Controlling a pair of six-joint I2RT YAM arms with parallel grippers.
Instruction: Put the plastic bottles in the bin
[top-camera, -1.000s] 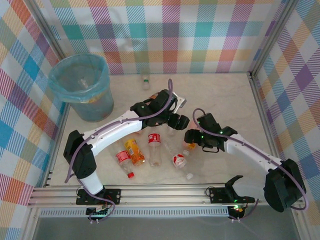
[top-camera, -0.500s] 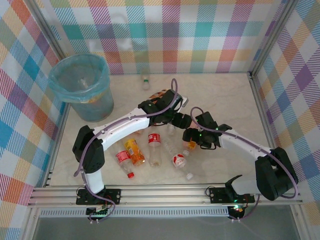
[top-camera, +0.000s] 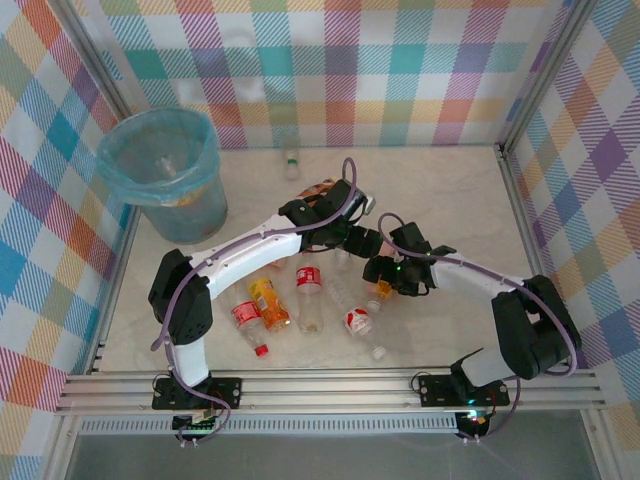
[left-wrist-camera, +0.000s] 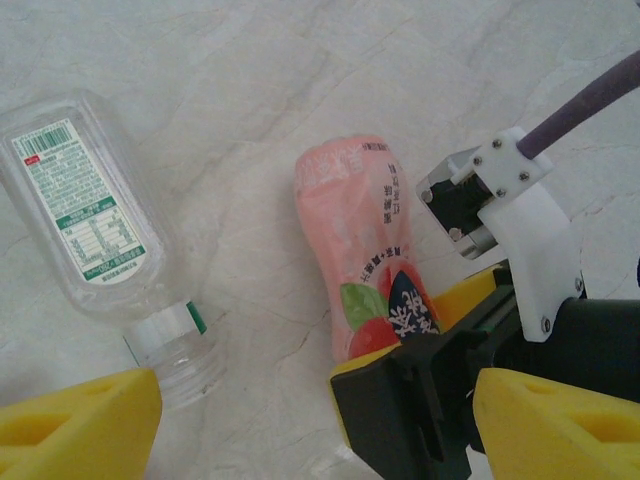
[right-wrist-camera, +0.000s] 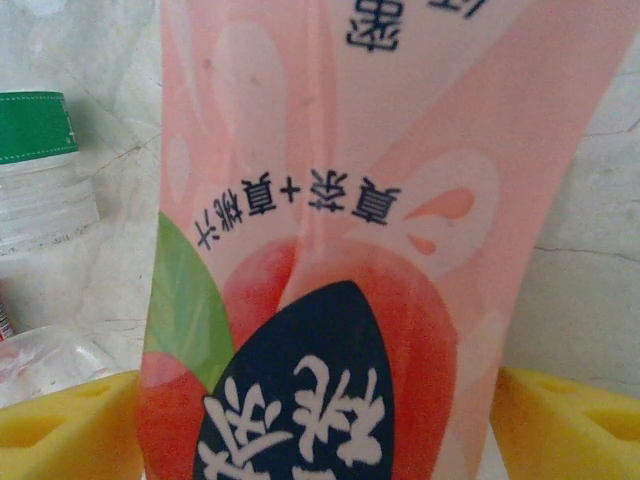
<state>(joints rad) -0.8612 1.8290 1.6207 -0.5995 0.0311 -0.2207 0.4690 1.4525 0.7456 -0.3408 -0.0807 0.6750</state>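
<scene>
A pink bottle (left-wrist-camera: 360, 240) with a peach picture on its label lies on its side on the pale marbled worktop (top-camera: 450, 200), near the middle and well apart from the bin (top-camera: 185, 215), which stands in the far left corner with its light-blue bag folded over the rim. The right gripper (left-wrist-camera: 405, 335) has its yellow fingers (right-wrist-camera: 565, 420) spread apart, one on each side of the pink bottle's lower end, and the right wrist view shows the label close up between them. The left gripper (left-wrist-camera: 315, 425) hovers just above with its jaws wide and nothing between them. Just beside the pink bottle lies a clear bottle (left-wrist-camera: 95, 215) with a white and green label, its open neck toward the left gripper. From above, the two grippers meet near the centre, the left gripper (top-camera: 352, 238) just beyond the right gripper (top-camera: 380, 272). Nearer the arm bases lie more bottles: a red-labelled one (top-camera: 247, 318), an orange one (top-camera: 268, 302), a clear one with a red band (top-camera: 309, 290) and another with a red label (top-camera: 357, 320). A small bottle (top-camera: 291, 162) lies against the back wall
</scene>
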